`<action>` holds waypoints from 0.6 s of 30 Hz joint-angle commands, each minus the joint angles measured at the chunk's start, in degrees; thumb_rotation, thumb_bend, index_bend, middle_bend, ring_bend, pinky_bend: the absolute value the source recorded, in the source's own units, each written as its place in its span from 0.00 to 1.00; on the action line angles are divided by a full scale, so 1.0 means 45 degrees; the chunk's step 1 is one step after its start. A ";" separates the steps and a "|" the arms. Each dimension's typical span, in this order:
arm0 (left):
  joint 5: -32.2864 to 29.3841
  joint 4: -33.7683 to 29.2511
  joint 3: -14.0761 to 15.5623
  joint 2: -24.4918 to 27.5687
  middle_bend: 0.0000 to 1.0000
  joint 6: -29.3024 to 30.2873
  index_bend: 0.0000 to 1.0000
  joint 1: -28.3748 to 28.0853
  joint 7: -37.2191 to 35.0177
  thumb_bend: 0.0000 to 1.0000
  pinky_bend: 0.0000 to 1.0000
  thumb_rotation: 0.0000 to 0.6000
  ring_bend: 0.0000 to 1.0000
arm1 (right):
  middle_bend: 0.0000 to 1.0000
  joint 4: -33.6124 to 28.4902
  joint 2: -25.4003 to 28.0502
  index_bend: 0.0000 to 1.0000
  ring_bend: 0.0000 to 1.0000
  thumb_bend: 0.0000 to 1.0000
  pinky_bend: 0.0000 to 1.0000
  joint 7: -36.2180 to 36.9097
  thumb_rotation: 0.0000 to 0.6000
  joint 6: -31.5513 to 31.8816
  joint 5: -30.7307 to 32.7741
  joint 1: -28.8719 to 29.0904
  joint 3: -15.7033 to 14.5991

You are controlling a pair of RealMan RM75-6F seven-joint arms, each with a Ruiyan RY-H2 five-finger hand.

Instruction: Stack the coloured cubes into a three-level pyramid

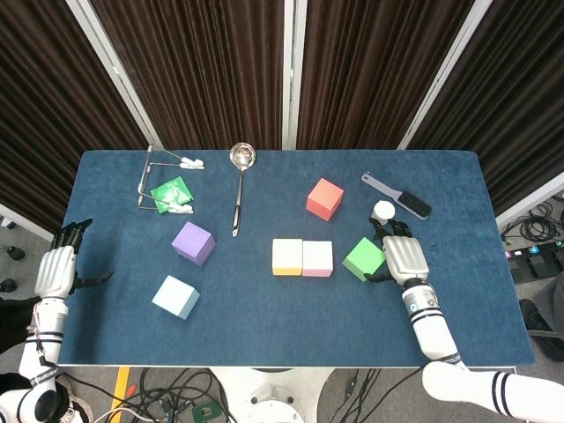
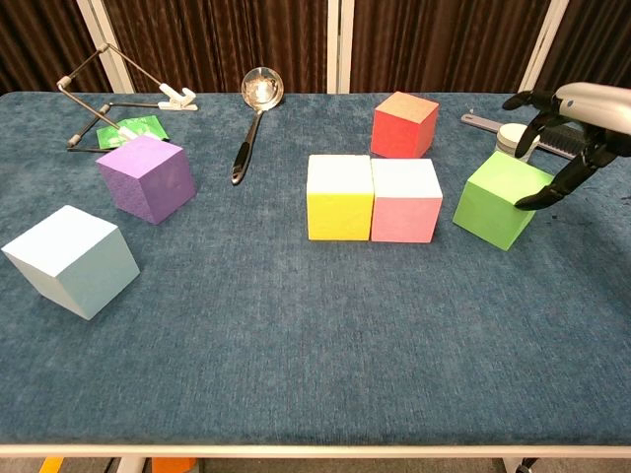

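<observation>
The yellow cube (image 1: 287, 256) and the pink cube (image 1: 318, 258) stand side by side, touching, mid-table. Just right of them sits the green cube (image 1: 363, 258), turned at an angle, with a small gap. My right hand (image 1: 405, 257) hovers at that cube's right side, fingers spread; its thumb (image 2: 537, 197) lies at the cube's right edge and nothing is held. The red cube (image 1: 324, 198) stands behind the pair. The purple cube (image 1: 193, 242) and the light blue cube (image 1: 175, 297) are at the left. My left hand (image 1: 57, 269) waits open at the table's left edge.
A white jar (image 1: 382, 210) and a brush (image 1: 398, 196) lie just behind my right hand. A ladle (image 1: 238, 181) lies at the back centre. A wire stand (image 1: 152, 181) with clips and a green packet (image 1: 170, 192) sit at the back left.
</observation>
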 commanded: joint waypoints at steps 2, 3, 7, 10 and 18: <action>0.0007 -0.0027 0.0005 0.0007 0.09 0.0014 0.09 0.0004 0.0025 0.10 0.06 1.00 0.00 | 0.29 -0.0353 0.0150 0.00 0.00 0.02 0.00 -0.0162 1.00 0.0290 0.0045 -0.0120 0.0027; 0.0020 -0.0032 0.0017 0.0006 0.09 0.0021 0.09 0.0006 0.0041 0.10 0.06 1.00 0.00 | 0.28 -0.0391 0.0136 0.00 0.00 0.02 0.00 -0.0225 1.00 0.0321 0.0065 -0.0131 -0.0004; -0.0027 0.0027 0.0039 -0.0019 0.09 -0.0032 0.09 0.0024 0.0013 0.10 0.06 1.00 0.00 | 0.27 -0.0327 -0.0066 0.00 0.00 0.01 0.00 -0.0318 1.00 0.0390 0.0084 -0.0156 -0.0060; -0.0023 0.0086 0.0055 -0.0025 0.09 -0.0039 0.09 0.0038 -0.0025 0.10 0.06 1.00 0.00 | 0.25 -0.0156 -0.0364 0.00 0.00 0.00 0.00 -0.0437 1.00 0.0505 0.0223 -0.0142 -0.0035; 0.0008 0.0294 0.0117 -0.0111 0.09 -0.0128 0.09 0.0036 -0.0141 0.10 0.06 1.00 0.00 | 0.27 0.0244 -0.1016 0.00 0.00 0.01 0.00 -0.0865 1.00 0.0938 0.0519 -0.0092 0.0126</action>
